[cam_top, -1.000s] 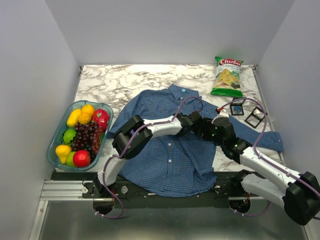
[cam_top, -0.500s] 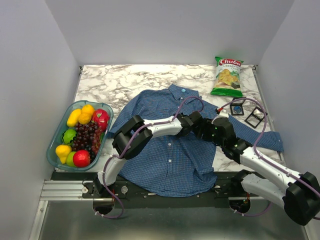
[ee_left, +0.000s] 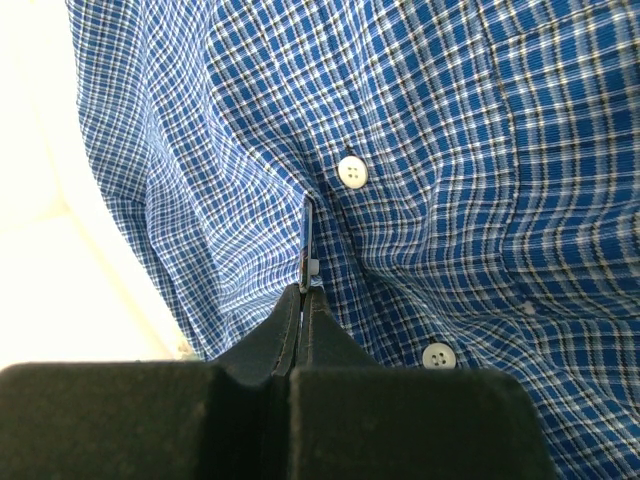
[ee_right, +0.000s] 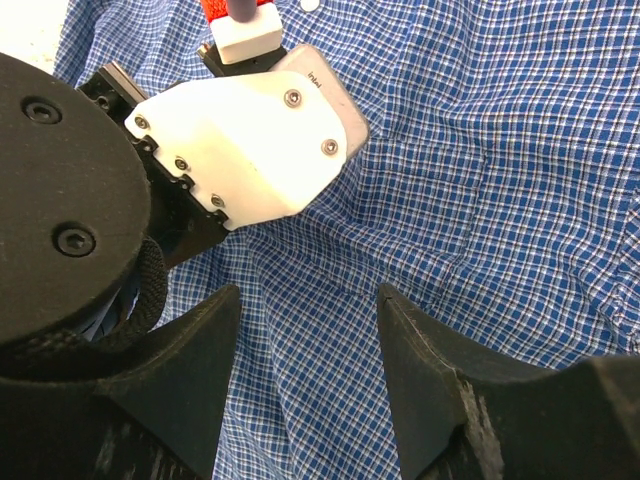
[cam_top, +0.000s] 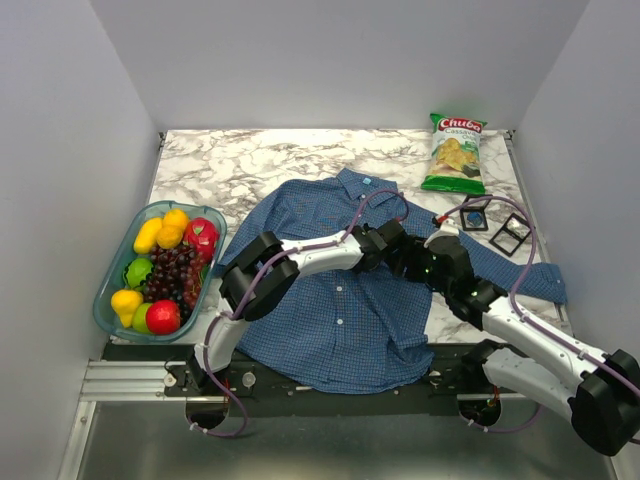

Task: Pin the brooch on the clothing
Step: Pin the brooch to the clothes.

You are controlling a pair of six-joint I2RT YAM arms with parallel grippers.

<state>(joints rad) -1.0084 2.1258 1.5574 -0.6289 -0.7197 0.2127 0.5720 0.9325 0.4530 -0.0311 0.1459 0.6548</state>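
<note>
The blue checked shirt (cam_top: 330, 310) lies flat on the marble table, collar at the far end. My left gripper (cam_top: 397, 250) reaches over the shirt's chest. In the left wrist view the left gripper (ee_left: 303, 292) is shut on a thin flat blue and white piece (ee_left: 307, 240), seen edge-on; it looks like the brooch, and it touches the shirt (ee_left: 480, 150) beside a white button (ee_left: 351, 171). My right gripper (ee_right: 308, 300) is open and empty just above the shirt (ee_right: 500, 200), close beside the left wrist (ee_right: 250, 140). The right gripper also shows in the top view (cam_top: 418, 262).
A green bowl (cam_top: 108, 290) of fruit stands at the left edge. A chips bag (cam_top: 455, 152) lies at the back right. Two small black cases (cam_top: 475, 217) (cam_top: 511, 235) lie to the right of the shirt, near its sleeve.
Both grippers stay close together over the shirt's chest. The left arm's elbow has shifted slightly; nothing was taken or let go.
</note>
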